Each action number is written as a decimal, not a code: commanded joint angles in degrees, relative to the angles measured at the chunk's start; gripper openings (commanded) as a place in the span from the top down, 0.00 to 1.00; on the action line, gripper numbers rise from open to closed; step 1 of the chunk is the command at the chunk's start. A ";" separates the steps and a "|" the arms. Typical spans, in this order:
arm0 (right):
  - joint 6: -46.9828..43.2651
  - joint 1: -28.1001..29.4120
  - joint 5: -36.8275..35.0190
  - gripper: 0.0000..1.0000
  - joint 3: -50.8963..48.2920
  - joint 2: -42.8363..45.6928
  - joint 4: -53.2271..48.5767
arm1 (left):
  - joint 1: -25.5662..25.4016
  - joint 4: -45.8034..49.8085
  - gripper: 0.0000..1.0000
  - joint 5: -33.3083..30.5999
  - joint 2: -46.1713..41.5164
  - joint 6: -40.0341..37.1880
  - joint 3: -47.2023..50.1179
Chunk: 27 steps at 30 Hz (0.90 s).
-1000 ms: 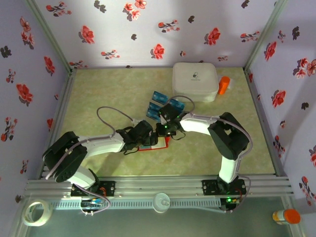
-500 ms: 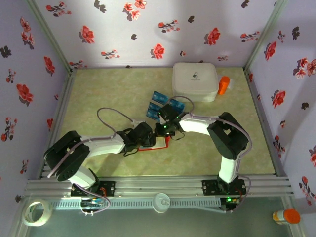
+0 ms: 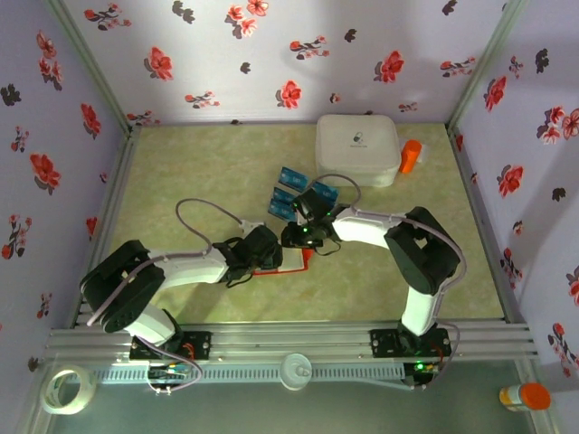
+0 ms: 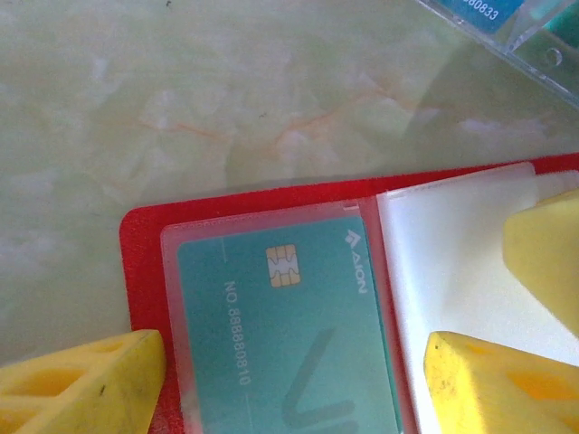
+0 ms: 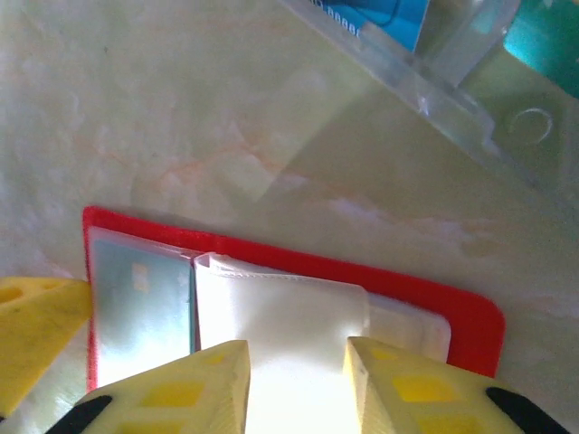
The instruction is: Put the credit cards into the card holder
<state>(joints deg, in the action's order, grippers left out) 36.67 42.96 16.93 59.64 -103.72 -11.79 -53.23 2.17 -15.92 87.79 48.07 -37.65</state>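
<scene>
The red card holder point(image 3: 305, 259) lies open on the table between both grippers. In the left wrist view a teal credit card point(image 4: 289, 334) sits inside the clear pocket on its left page point(image 4: 145, 271). My left gripper point(image 4: 294, 384) is open, one yellow finger on each side of that pocket. My right gripper point(image 5: 298, 389) is open over the holder's point(image 5: 407, 285) right page, a white translucent pocket leaf point(image 5: 280, 312) lying between its fingers. Blue credit cards point(image 3: 291, 176) lie in clear sleeves just beyond the holder.
A big white rounded box point(image 3: 357, 149) stands at the back right with an orange object point(image 3: 411, 155) beside it. A clear sleeve with a blue card point(image 5: 389, 18) lies close above the holder. A tape roll point(image 3: 68, 389) lies outside the frame.
My right gripper's jaws have parted over the pocket leaf. My left gripper's jaws have narrowed somewhat. Both arms have shifted only slightly.
</scene>
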 commanded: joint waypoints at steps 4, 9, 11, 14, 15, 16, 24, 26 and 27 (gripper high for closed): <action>2.17 0.11 1.44 0.60 -1.35 0.72 2.20 | -0.38 1.08 0.27 2.64 2.16 -0.33 1.73; 2.28 0.11 1.65 0.65 -1.72 0.04 2.82 | -0.40 1.08 0.25 2.46 1.39 -0.26 2.05; 2.60 0.11 1.89 0.71 -1.98 -0.39 3.30 | -0.36 0.95 0.21 2.18 0.90 -0.27 2.22; 3.64 0.11 2.07 0.80 -3.04 -0.69 4.58 | -0.37 0.10 0.15 1.95 -0.21 -0.39 2.91; 4.00 0.11 2.23 0.82 -3.40 -0.79 5.12 | -0.38 -0.24 0.14 1.81 -0.61 -0.38 3.22; 4.41 0.19 2.42 0.84 -3.90 -0.79 5.61 | -0.38 -0.79 0.12 1.84 -1.11 -0.42 3.52; 7.02 1.72 2.59 0.88 -5.58 -0.92 8.53 | -0.39 -4.35 0.04 2.73 -4.56 -1.69 5.64; 7.73 2.16 2.58 0.88 -5.50 -0.87 9.27 | -0.38 -4.79 0.03 3.38 -4.57 -2.35 5.69; 8.08 2.29 2.55 0.88 -5.54 -0.99 9.61 | -0.38 -4.97 0.03 3.70 -4.39 -2.50 5.78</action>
<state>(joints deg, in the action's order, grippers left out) 42.57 44.16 18.68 55.11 -103.72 -3.44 -53.41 -2.94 -13.91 83.66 47.09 -33.08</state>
